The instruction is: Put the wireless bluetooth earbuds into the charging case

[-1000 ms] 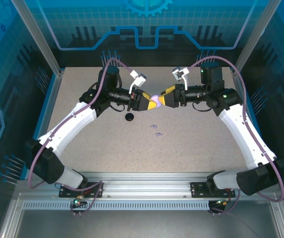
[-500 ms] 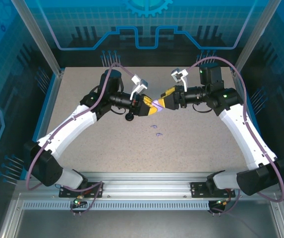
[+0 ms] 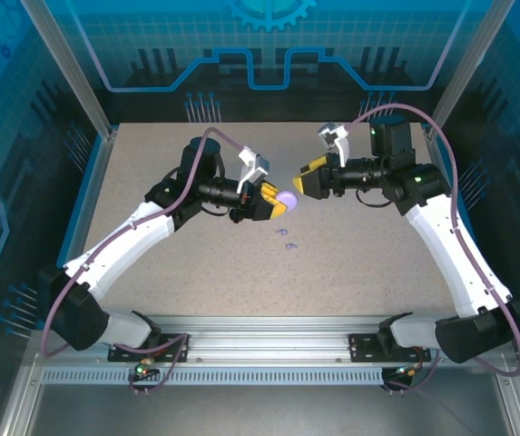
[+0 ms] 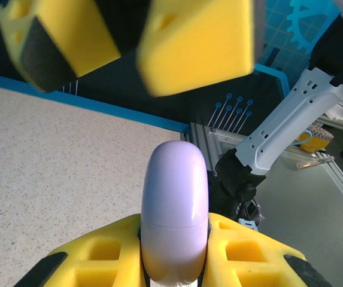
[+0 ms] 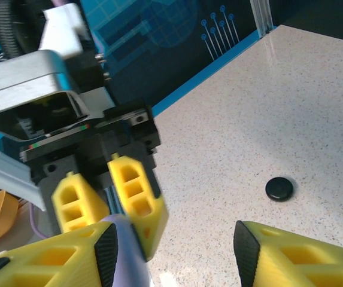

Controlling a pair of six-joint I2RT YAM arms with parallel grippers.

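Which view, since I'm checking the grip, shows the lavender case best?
Left wrist: the lavender case stands edge-on, clamped between the left fingers. Top external shows it as a small blob; right wrist, just a sliver.

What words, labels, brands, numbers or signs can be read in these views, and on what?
None can be read.
The lavender case held by the left gripper is unmarked; so is the black disc.
The blue backdrop bears a gear and circuit lines, no letters.
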